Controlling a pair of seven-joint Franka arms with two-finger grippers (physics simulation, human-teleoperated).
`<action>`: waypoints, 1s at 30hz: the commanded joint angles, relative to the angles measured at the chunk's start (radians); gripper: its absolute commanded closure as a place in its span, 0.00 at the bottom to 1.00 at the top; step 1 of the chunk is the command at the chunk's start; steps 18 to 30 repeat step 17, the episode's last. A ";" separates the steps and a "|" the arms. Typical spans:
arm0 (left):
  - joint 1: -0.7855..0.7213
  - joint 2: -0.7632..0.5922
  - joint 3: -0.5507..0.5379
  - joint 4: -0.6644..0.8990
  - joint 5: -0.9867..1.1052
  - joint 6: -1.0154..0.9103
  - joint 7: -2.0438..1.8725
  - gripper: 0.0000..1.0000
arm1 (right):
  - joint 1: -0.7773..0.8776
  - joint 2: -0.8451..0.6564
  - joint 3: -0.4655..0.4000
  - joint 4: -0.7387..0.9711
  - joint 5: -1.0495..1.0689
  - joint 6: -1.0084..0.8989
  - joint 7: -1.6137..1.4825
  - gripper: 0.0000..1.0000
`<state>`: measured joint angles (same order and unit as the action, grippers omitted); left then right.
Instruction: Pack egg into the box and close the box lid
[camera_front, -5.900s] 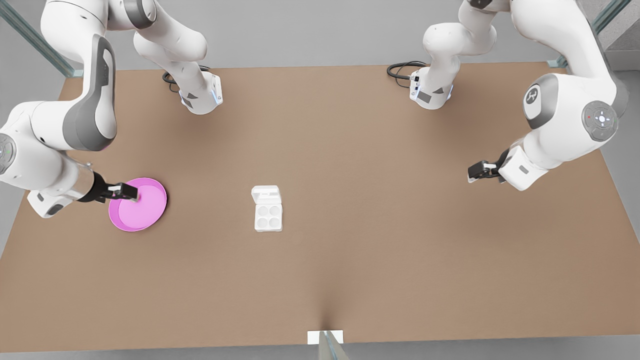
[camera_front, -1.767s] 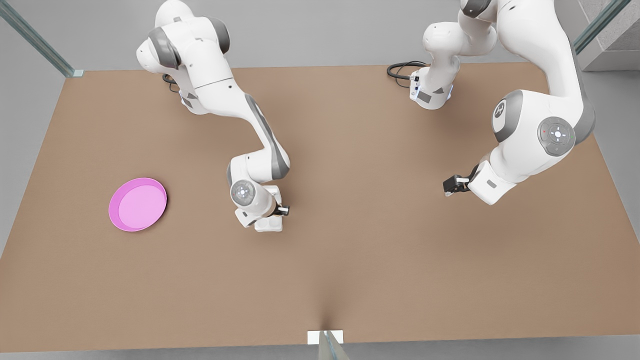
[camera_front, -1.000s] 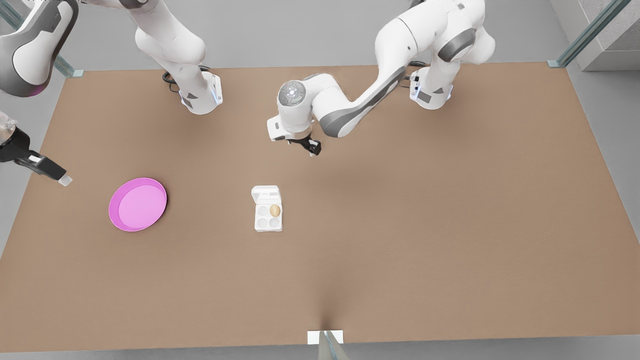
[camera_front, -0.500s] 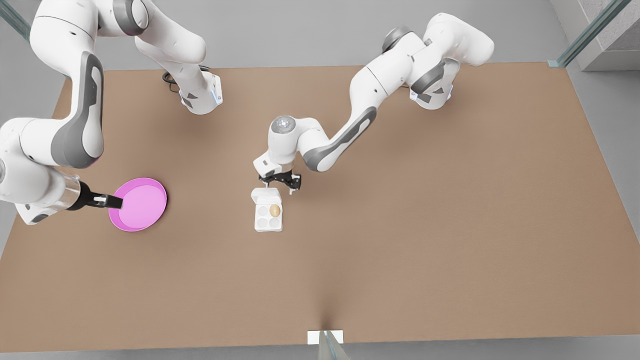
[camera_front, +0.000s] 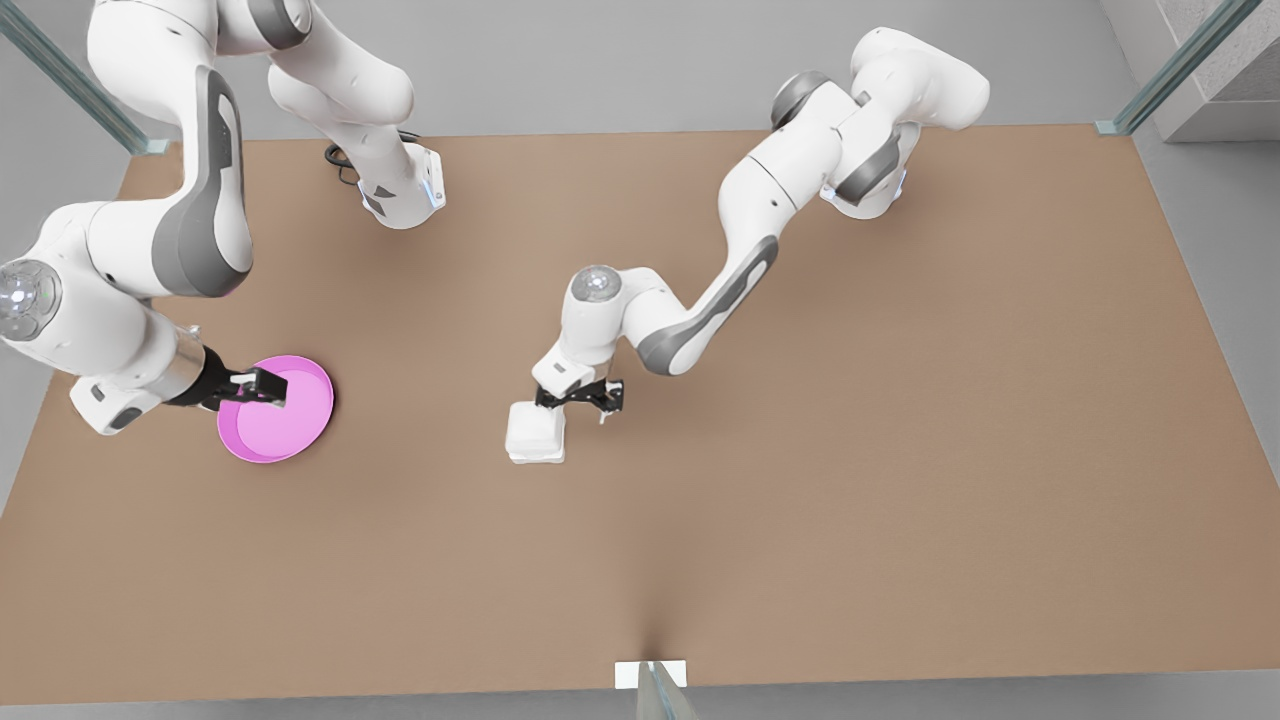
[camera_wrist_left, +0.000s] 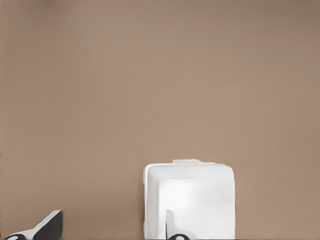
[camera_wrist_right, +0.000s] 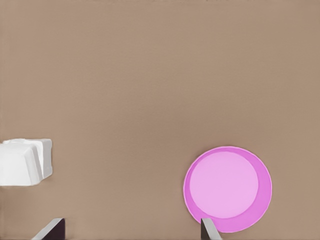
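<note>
- Since half a second ago, the box lid has swung from lying open at the tray's 12 o'clock side to lying folded flat over the four cups, and the left arm has come lower beside it.
- We see the tabletop carrying two things, both in its 9 o'clock half in the front view.
- At the far 9 o'clock side sits the pink dish. The right gripper waits over its 11 o'clock rim, its fingers spread apart and holding nothing.
- Well apart from the dish, at its 3 o'clock, the box now reads as one closed white block.
- The left gripper hangs just beside the box at its 2 o'clock. Its fingers are wide apart and empty, one tip just in front of the lid in the left wrist view.
- A moment ago the egg lay in one cup at the tray's 12 o'clock side. We judge it is under the lid now.
- We judge the closing step is all but done. Next, the left arm should lift straight up without snagging the lid, after a light press if the lid is not fully seated.
</note>
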<state>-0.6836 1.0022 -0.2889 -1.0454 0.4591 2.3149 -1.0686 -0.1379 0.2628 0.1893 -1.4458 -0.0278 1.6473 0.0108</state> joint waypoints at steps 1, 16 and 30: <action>0.032 -0.031 -0.009 0.001 -0.008 -0.092 0.061 0.00 | 0.014 0.015 -0.002 0.001 0.000 0.052 0.075 0.00; 0.681 -1.033 0.183 -0.657 -0.476 -0.723 1.039 0.00 | 0.008 0.045 -0.002 0.002 0.003 0.055 0.072 0.00; 0.681 -1.033 0.183 -0.657 -0.476 -0.724 1.039 0.00 | 0.006 0.045 -0.002 0.002 0.005 0.055 0.069 0.00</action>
